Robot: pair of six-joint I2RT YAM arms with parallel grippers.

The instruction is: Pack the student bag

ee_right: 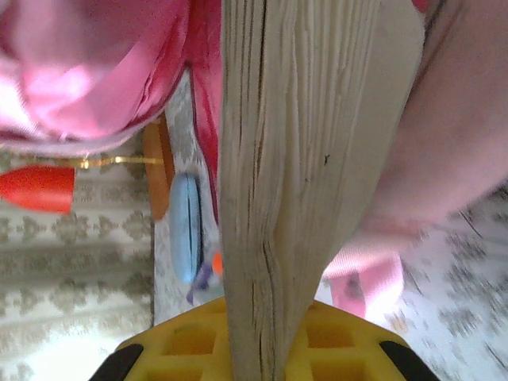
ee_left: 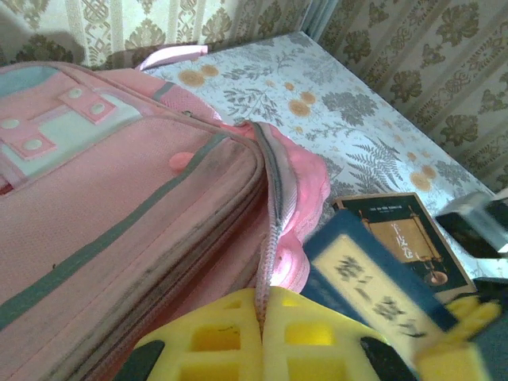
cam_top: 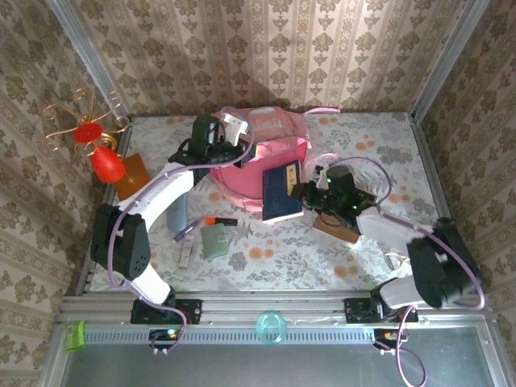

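While the left gripper [ee_left: 262, 321] pinches the rim of the student bag [cam_top: 270, 149] at the table's [cam_top: 363, 242] far middle, the right gripper [ee_right: 266, 341] clamps a book [cam_top: 282, 192] at its mouth; next, the book probably needs sliding inside.

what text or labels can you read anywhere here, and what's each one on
dark brown book: column of Chinese characters on its cover, too small to read.
blue book: big dark characters on a cream strip, too blurred to read.
student bag: no lettering seen.
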